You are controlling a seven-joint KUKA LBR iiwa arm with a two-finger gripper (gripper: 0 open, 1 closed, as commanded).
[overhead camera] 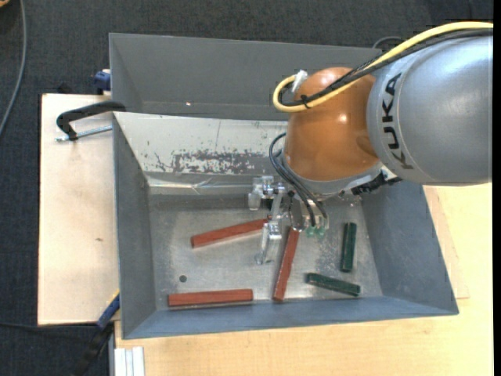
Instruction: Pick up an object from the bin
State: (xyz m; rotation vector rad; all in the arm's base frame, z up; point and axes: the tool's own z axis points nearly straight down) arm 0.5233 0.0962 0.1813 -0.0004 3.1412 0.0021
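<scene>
Middle red bar (282,272) lies a little toward 4 o'clock of the centre of the bin (129,233). Its length runs roughly from 12 to 6 o'clock with a slight tilt, and its lower end is near the front wall. The hand (272,237) is down low at this bar's 12 o'clock end. Whether it touches the bar, and whether it is spread or pressed together, cannot be told, as the hand is seen only from above. From the hand the left red bar (227,234) stretches toward 8 o'clock, its near end just beside the hand. The front red bar (210,297) lies along the front wall at 7 o'clock, well apart from the hand. One green bar (347,247) lies at 3 o'clock of the hand, running from 12 to 6 o'clock. A second green bar (333,284) lies at 5 o'clock, near the middle red bar's lower end but apart from it. The arm (438,108) reaches in from 2 o'clock.
</scene>
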